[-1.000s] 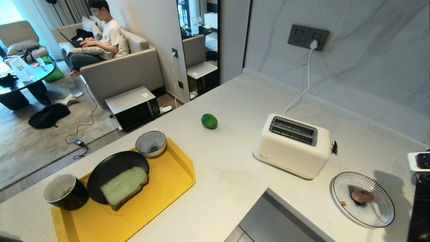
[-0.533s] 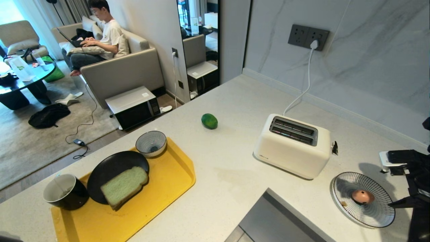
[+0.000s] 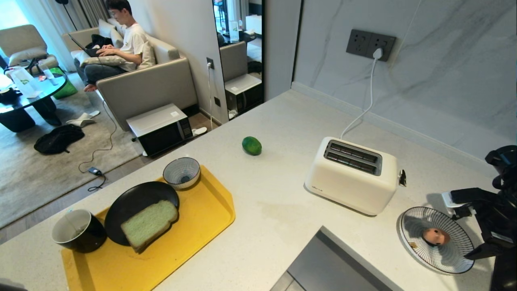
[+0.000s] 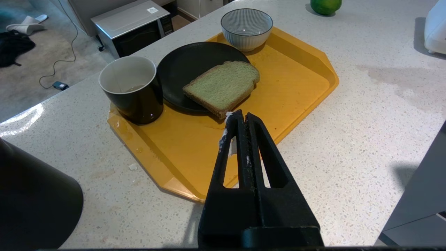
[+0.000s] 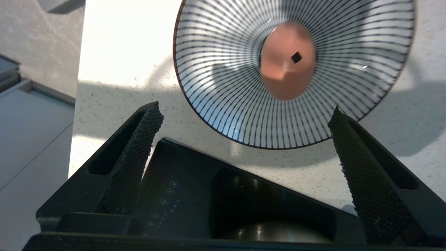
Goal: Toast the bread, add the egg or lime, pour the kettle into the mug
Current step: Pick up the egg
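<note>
The egg (image 5: 287,61) lies just beyond the wide-spread right claw (image 5: 244,118).

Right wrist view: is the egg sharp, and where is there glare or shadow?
Right wrist view: the egg looks soft and out of focus, the striped plate shows bright glare, and a dark shadow crosses the counter. Head view: the right gripper casts its shadow onto the plate.

Tray (image 3: 210,210) yellow. Plate (image 3: 133,202) black, bread (image 3: 149,223) pale green, crust olive-brown. Mug (image 3: 78,231) black, white inside. Bowl (image 3: 181,172) white, blue stripes. Lime (image 3: 251,145) bright green. Toaster (image 3: 347,184) cream. Egg (image 5: 287,62) pinkish-tan on black-lined white dish (image 5: 223,87). Bench (image 3: 282,218) speckled white. My fingers (image 5: 139,139) black.
</note>
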Robot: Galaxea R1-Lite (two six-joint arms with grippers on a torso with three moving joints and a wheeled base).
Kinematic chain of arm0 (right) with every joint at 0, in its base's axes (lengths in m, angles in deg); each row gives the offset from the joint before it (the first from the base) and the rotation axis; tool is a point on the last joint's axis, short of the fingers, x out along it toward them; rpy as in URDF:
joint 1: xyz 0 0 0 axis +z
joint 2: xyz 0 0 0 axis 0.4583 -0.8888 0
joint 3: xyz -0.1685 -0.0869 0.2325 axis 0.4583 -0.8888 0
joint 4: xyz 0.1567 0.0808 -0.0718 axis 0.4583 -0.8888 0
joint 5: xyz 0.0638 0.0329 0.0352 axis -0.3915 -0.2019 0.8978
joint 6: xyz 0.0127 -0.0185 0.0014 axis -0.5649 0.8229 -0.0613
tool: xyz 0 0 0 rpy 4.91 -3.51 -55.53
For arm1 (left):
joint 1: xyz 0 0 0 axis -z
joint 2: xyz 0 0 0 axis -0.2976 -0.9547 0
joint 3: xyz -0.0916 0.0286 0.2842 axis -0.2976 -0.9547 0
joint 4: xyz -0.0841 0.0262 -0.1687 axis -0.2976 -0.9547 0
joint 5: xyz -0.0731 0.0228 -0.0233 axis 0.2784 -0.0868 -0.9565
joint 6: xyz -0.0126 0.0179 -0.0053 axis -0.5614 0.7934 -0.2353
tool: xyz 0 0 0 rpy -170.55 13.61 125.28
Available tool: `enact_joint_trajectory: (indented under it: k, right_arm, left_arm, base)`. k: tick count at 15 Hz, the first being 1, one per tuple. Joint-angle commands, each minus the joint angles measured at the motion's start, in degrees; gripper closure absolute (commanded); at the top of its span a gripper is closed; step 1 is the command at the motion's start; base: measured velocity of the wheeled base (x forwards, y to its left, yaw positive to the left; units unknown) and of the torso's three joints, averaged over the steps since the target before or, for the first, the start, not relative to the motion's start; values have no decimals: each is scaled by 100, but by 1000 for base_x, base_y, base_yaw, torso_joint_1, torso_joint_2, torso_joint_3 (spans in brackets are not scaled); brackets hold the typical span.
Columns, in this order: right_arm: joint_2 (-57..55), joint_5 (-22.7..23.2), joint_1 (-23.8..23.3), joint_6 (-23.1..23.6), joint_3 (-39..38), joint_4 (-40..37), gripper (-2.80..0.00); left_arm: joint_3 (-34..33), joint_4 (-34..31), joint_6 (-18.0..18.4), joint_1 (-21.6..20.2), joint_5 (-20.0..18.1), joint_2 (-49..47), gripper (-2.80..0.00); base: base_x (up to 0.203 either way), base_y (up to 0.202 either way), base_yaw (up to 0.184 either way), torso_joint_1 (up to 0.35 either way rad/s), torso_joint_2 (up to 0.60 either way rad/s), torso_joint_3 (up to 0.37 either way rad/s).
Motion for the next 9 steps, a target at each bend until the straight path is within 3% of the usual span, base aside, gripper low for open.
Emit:
enact_joint_trajectory:
  k: [1,9]
  right_arm:
    - [-260,-33,3,58,34,49,-280]
    - [-887,-118,46,11,468,380,-280]
  left_arm:
    - [-2,0,2,0,-1,-5,0]
    - [4,0,2,0,-1,-5,0]
  base:
    - [0,0,0,0,0,0]
    - [0,0,0,0,0,0]
